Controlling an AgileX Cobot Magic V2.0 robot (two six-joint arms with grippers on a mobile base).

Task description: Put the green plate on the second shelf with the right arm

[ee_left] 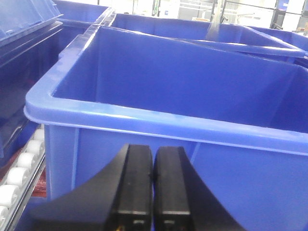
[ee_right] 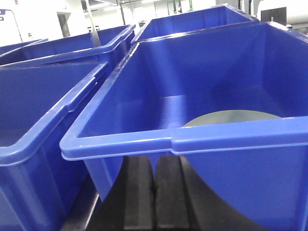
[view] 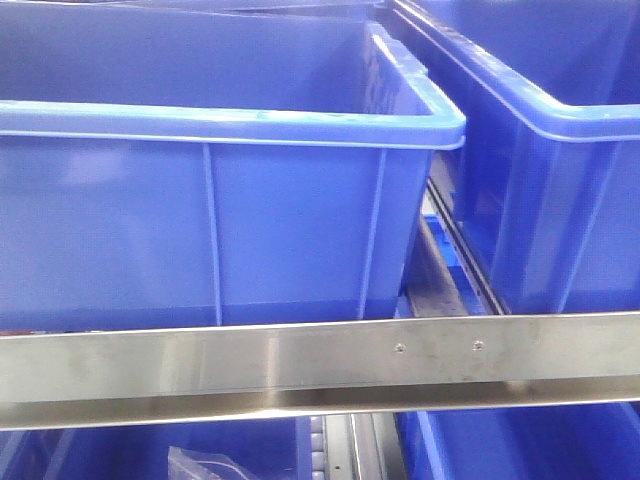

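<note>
The green plate (ee_right: 231, 118) lies flat on the floor of a blue bin (ee_right: 144, 143); only its far part shows over the bin's near rim in the right wrist view. My right gripper (ee_right: 154, 161) is shut and empty, just below and outside that near rim. In the left wrist view my left gripper (ee_left: 153, 151) is shut too, holding nothing, in front of the outer wall of another blue bin (ee_left: 120, 118). The front view shows neither gripper nor the plate.
A steel shelf rail (view: 320, 365) crosses the front view below two blue bins (view: 230, 130) (view: 560, 120). More bins stand beside and behind (ee_right: 43, 130). White conveyor rollers (ee_left: 19, 175) run along the left of the left bin.
</note>
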